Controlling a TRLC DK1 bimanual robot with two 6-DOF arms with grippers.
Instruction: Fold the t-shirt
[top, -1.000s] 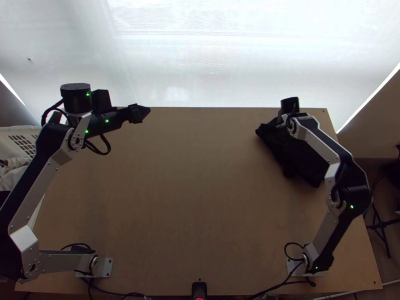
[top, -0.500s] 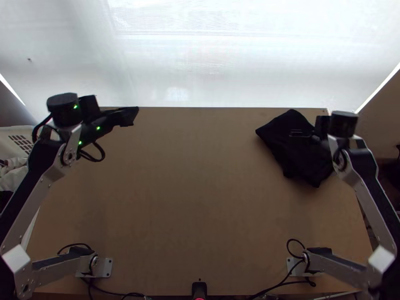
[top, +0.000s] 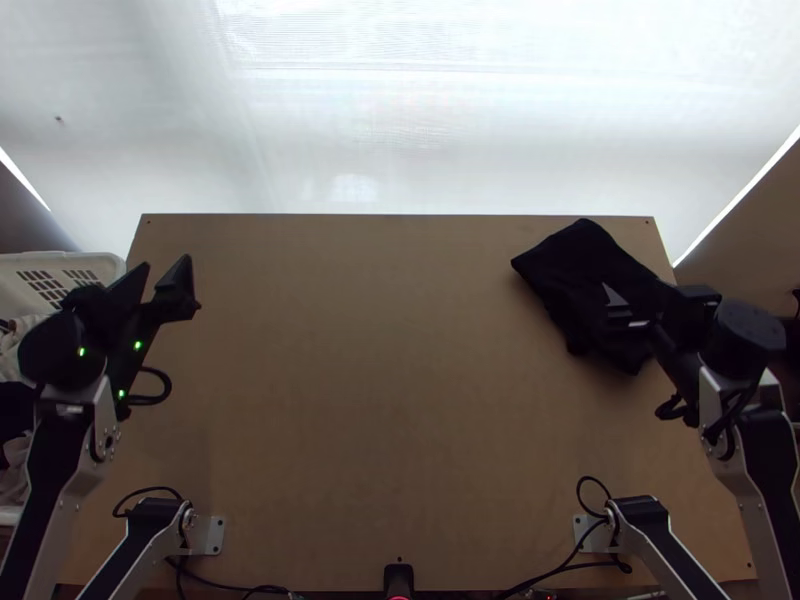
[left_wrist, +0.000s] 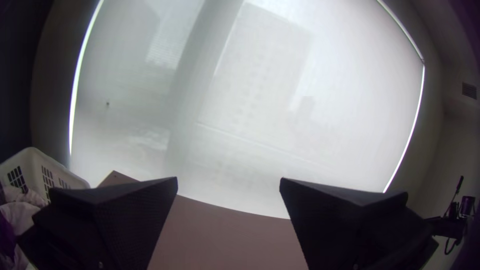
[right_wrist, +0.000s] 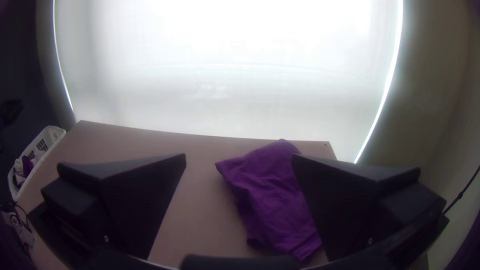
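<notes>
T-shirt (top: 570, 265) on worktop's (top: 380, 400) far right, below and ahead of right tool (right_wrist: 239, 156), long axis slanting far-left to near-right. Right tool nearer, open, empty; left tool (left_wrist: 228, 180) open, well apart.

Light brown wooden worktop (top: 400, 380). Dark purple cloth t-shirt (top: 582, 272) in 1 compact patch, far right. 2 silver metal base plates (top: 213, 537), black cables (top: 148, 490) toward near edge.

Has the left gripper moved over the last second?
Yes. In the top view, the left gripper has shifted toward the picture's left, closer to the white basket.
</notes>
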